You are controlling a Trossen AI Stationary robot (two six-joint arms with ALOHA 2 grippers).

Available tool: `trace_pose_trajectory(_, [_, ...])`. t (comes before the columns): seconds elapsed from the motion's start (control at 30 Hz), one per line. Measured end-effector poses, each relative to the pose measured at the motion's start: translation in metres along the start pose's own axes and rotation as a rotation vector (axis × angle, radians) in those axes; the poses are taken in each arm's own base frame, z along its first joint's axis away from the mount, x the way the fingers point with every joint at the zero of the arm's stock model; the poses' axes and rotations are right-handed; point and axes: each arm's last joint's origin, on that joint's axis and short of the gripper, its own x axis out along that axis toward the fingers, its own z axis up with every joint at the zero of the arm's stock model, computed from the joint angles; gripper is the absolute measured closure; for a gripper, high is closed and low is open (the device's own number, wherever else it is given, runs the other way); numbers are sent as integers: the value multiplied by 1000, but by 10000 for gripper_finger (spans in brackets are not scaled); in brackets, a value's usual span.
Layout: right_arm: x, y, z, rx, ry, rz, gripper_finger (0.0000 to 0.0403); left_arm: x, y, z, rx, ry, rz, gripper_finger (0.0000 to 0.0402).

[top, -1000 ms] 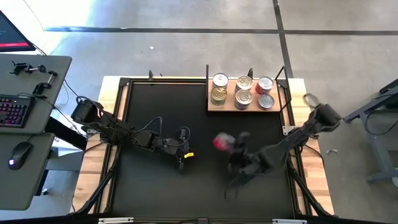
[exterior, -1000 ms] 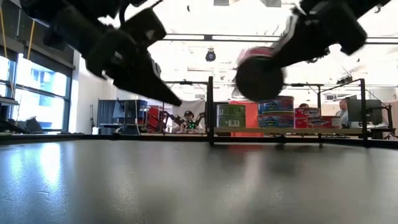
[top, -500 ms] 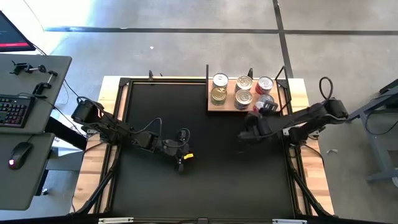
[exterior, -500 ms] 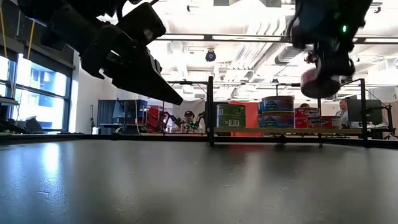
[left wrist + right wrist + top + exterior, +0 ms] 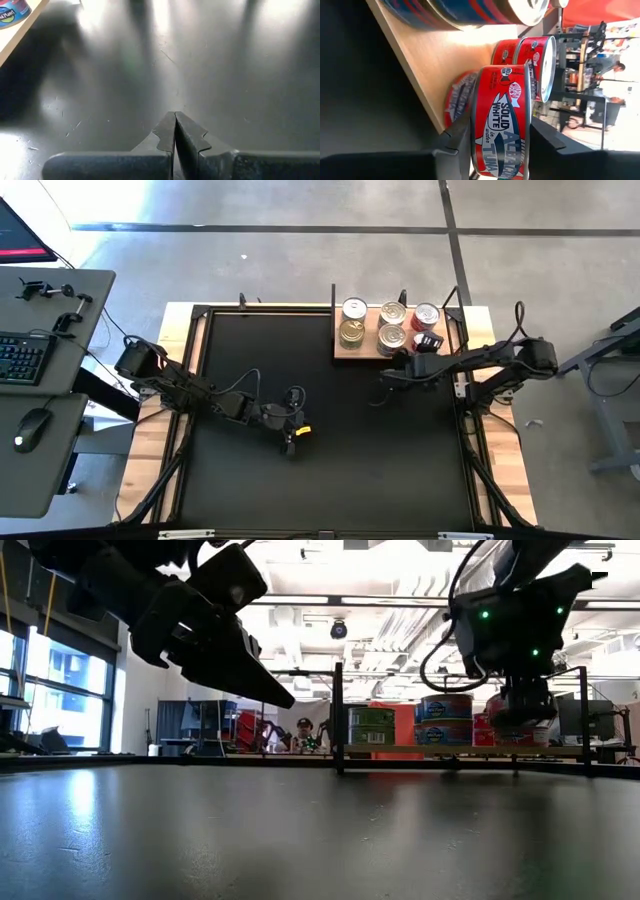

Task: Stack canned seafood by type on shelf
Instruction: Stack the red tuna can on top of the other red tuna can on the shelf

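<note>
Over the last second the right arm has swung from mid-mat up to the shelf (image 5: 345, 354), carrying a red tin from the open mat to the board's near right corner. Nearest to the viewer in the high view, the left gripper (image 5: 291, 442) waits low over the mat (image 5: 250, 480) at centre-left, its fingers pressed together and empty, as the left wrist view shows (image 5: 175, 131). Farther in, the right gripper (image 5: 428, 343) hangs at the shelf's front edge, jaws clamped on the top and bottom of the red tin (image 5: 502, 131), a can marked solid white tuna held with its lid facing sideways in the right wrist view. Just past it there, another red stack (image 5: 530, 67) sits on the board, and blue-banded tins (image 5: 465, 10) lie farther along. In the low view the gripper (image 5: 520, 710) holds the tin just above the front right red stack (image 5: 500, 735). At the back of the shelf stand three more stacks; the green-sided stack (image 5: 371, 727) is at the left. The step in hand looks like placing this tin onto the red pile. The next move likely calls for centring the tin over that stack, lowering it until it rests flat, then parting the jaws and backing out without nudging the neighbours.
</note>
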Motion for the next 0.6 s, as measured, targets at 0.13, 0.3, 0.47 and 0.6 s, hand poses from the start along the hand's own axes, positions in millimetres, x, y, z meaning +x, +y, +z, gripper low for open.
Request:
trace_pose_trajectory(0.13, [9, -1, 2, -12, 11, -10, 255, 0, 0, 0, -6, -1, 0, 401])
trace_pose_trajectory(0.3, [16, -5, 2, -1, 46, -1, 214, 0, 0, 0, -8, 0, 0, 401])
trace_pose_trajectory(0.47, [19, -7, 2, 4, 61, 9, 209, 0, 0, 0, -8, 0, 0, 401])
trace_pose_trajectory(0.6, [19, -7, 2, 6, 66, 9, 201, 0, 0, 0, -8, 0, 0, 401])
